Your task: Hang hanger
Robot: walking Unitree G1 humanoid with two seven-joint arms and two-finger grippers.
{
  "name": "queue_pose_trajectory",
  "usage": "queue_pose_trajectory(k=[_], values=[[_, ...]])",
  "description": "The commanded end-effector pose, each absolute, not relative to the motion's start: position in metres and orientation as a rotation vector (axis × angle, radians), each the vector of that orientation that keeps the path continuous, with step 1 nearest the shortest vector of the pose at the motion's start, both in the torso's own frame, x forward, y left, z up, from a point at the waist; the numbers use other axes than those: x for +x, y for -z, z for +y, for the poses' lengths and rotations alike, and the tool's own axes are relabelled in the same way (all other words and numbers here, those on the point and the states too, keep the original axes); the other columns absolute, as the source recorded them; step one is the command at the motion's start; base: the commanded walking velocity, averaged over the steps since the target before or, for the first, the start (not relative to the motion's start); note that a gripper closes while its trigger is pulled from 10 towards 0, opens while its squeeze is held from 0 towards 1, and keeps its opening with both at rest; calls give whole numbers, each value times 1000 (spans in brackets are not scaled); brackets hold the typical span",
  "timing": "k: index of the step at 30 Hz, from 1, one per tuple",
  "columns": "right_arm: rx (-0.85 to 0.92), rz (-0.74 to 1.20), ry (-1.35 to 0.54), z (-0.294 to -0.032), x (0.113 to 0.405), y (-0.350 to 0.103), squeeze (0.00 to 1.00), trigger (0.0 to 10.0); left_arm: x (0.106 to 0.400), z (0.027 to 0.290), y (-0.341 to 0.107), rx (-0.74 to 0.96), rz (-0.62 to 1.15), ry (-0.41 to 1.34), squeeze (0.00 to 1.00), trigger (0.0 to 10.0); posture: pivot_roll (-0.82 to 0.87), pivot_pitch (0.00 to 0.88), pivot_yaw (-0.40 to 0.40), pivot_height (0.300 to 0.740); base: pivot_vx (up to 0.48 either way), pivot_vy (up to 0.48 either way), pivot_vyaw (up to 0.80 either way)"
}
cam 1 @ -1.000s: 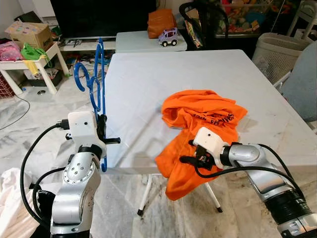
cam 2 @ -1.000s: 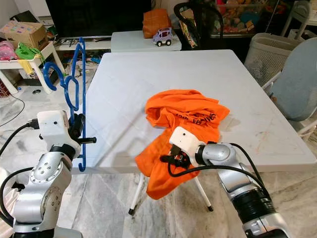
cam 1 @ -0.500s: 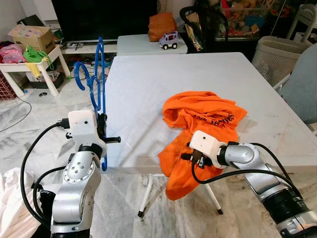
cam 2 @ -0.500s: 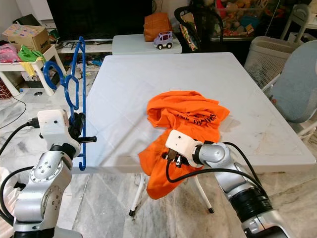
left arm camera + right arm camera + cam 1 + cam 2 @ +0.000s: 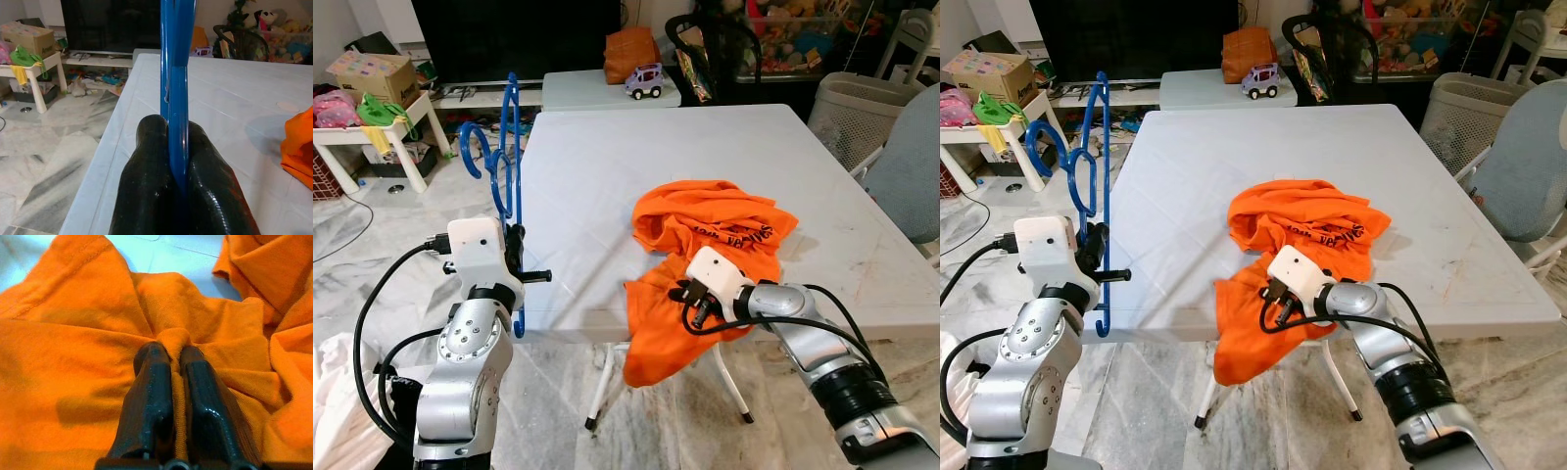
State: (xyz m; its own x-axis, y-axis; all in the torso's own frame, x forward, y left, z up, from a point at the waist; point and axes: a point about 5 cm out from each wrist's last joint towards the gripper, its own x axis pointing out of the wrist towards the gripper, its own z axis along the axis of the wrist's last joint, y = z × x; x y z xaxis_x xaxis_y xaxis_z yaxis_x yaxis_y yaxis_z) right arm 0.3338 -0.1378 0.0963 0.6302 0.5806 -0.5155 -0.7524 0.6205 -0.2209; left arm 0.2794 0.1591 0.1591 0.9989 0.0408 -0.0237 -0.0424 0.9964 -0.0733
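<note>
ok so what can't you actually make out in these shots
- Shirt print: eye views, letters folded into creases and too small to read.
- Right gripper fingertips: right wrist view, buried in a pinched fold.
- Hanger lower bar: eye views, behind the left gripper housing.
- Hanger hook: left wrist view, cut off by the frame edge.

A lived-in home living room. A big dark TV (image 5: 514,34) stands at 11 o'clock, a toy car (image 5: 644,78) on a low table (image 5: 578,90) at 12, stuffed toys (image 5: 793,22) at 1, a laundry basket (image 5: 850,103) at 2, a cardboard box (image 5: 370,70) at 10, marble floor (image 5: 372,245) underfoot.
</note>
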Motion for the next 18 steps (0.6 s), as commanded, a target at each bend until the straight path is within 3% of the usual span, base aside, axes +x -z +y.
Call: queue_pose_trajectory(k=[1,14,16,18], values=[[-426,444,-729,-142,340,-95,0,0,279,160,-164,-68,0,-49,0,10000,4,0,16,740,0,0,0],[-172,276,-430,-107,398,-154,0,0,280,158,-165,-74,-14,-67,0,10000,27,0,-18,740,0,0,0],[-15,86,-335,-93,415,-207,0,0,278,159,-165,-76,-18,-81,0,10000,34,0,-27,740,0,0,0],[83,-1,-319,-88,419,-232,0,0,278,159,-165,-76,-22,-89,0,10000,36,0,-30,740,0,0,0]])
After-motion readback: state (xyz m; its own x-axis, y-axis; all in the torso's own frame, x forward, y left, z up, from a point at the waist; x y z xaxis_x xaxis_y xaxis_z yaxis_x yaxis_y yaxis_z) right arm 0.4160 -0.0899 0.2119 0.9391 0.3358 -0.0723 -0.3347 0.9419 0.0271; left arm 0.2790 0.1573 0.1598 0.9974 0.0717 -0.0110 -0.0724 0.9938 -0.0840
